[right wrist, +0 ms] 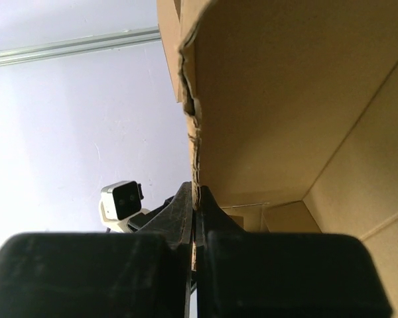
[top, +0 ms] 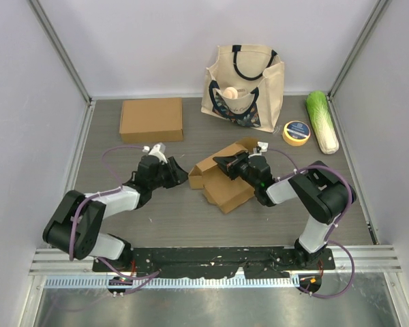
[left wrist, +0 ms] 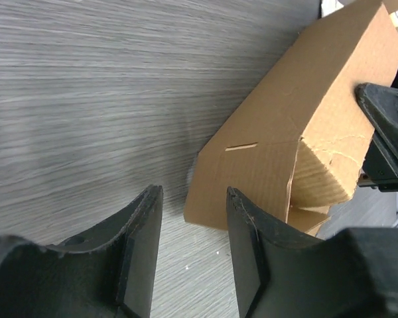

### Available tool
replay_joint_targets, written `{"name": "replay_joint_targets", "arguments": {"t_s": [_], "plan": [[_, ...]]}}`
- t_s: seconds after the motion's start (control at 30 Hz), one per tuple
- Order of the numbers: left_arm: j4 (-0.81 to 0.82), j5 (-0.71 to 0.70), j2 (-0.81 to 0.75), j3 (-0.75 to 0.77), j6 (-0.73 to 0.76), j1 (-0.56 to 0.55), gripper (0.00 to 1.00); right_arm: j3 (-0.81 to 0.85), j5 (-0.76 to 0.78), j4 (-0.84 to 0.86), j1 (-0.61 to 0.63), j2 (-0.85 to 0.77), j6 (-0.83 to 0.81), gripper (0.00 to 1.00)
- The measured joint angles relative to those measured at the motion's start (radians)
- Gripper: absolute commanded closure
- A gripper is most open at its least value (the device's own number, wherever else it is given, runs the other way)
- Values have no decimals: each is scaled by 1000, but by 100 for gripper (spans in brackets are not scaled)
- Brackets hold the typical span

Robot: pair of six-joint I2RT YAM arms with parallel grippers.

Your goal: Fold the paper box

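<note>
1. Lying midway on the worktop (top: 163,214), the half-folded paper box (top: 221,184) is gripped by the right tool (top: 226,163), the left tool (top: 180,176) just beside it; a tote bag (top: 249,68) behind holds a pale round item (top: 230,92).
2. Left wrist: bare worktop is seen between the left tool's parted fingers (left wrist: 142,232).
3. Right wrist: the right tool is clamped shut on the box's ragged wall edge.
</note>
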Motion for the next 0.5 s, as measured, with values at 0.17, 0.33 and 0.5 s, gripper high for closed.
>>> {"name": "replay_joint_targets", "arguments": {"t_s": [0.17,0.33,0.5], "plan": [[33,19,93,50,-5,-73,68,-2,8,-4,0,-7,0,99],[61,-5,97,50,-10,-159,51,-2,27,-20,0,-38,2,99],[95,-53,94,50,-6,-209,48,-2,33,-36,0,-55,1,99]]}}
